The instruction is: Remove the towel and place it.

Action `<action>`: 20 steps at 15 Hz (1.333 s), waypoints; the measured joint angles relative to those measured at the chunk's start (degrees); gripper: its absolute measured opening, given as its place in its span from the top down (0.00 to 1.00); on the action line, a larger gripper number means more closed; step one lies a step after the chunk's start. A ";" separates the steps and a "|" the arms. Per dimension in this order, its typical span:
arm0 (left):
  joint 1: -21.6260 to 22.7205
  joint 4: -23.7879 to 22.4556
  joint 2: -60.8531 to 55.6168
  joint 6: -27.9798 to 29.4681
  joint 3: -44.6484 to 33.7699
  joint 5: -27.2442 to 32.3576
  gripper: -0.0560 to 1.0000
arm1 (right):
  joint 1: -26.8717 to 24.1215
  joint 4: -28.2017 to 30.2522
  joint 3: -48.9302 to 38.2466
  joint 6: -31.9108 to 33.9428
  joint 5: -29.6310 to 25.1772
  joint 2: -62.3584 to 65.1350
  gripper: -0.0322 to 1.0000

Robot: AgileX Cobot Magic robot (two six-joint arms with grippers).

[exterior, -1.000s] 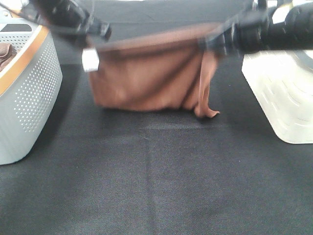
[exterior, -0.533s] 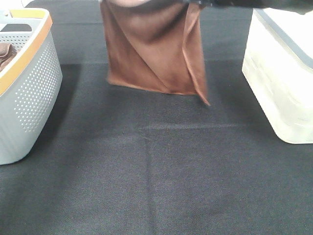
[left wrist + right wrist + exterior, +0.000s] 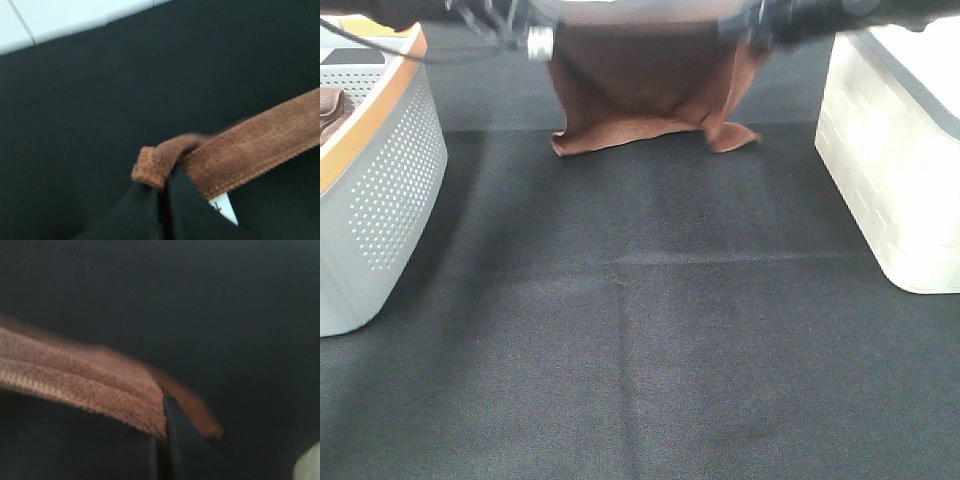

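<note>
The rust-brown towel (image 3: 645, 90) hangs stretched between my two grippers at the far middle of the table, its lower edge resting on the black cloth. My left gripper (image 3: 555, 35) is shut on the towel's left top corner; in the left wrist view the stitched edge (image 3: 240, 147) and a small white tag (image 3: 223, 207) sit at the pinched fingertips (image 3: 162, 200). My right gripper (image 3: 745, 30) is shut on the right top corner, seen in the right wrist view as the folded edge (image 3: 100, 395) at the closed tips (image 3: 160, 440).
A grey perforated basket (image 3: 380, 190) with an orange rim stands at the left, holding a darker brown bunched cloth (image 3: 330, 108). A white plastic bin (image 3: 895, 170) stands at the right. The table is covered in black cloth (image 3: 640, 330).
The towel went up and toward the back a second ago, then came down; its bottom edge now lies on the table farther back. Both arms moved back with it.
</note>
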State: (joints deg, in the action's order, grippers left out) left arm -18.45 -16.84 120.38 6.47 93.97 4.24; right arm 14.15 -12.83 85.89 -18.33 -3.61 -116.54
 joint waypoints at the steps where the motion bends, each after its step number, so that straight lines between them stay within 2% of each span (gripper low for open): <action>1: -0.57 0.52 0.00 0.00 0.00 7.39 0.95 | 0.00 0.00 0.00 -0.23 -6.42 0.00 0.97; 4: -2.52 7.62 -0.11 0.00 0.06 28.36 0.95 | 0.11 -0.86 0.11 -0.97 -23.78 0.00 0.97; 5: -3.72 10.83 -0.17 -0.69 0.11 38.96 0.95 | 0.11 -1.55 0.11 -1.09 -32.37 0.34 0.97; 7: -5.79 12.26 -0.29 -2.58 0.11 48.64 0.95 | 0.11 -2.06 0.11 -0.40 -41.94 1.55 0.97; 10: -8.71 12.72 -0.46 -3.04 0.46 59.82 0.95 | 0.11 -2.75 0.11 1.15 -53.97 2.98 0.97; 12: -9.28 13.87 -0.52 -2.98 0.34 61.94 0.95 | 0.06 -2.81 0.17 3.04 -61.31 3.09 0.97; 13: -9.28 13.87 -0.52 -2.98 0.34 61.94 0.95 | 0.06 -2.81 0.17 3.04 -61.31 3.09 0.97; 15: -9.28 16.84 -0.57 -2.98 -1.49 62.51 0.95 | 0.00 -2.75 -0.23 4.70 -64.23 3.38 0.97; 17: -9.28 20.91 -1.72 -2.92 -6.82 62.68 0.95 | 0.00 -3.32 -4.18 6.13 -64.57 3.44 0.97; 19: -9.28 21.94 -3.61 -2.81 -10.54 62.45 0.95 | 0.00 -4.47 -8.02 6.99 -63.08 3.44 0.95; 20: -9.28 21.03 -4.07 -2.81 -11.86 62.80 0.95 | 0.00 -3.72 -9.63 7.10 -61.94 3.44 0.90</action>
State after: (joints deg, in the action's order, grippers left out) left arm -27.73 4.18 116.31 3.67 82.10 67.04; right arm 14.15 -16.56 76.26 -11.23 -65.55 -113.10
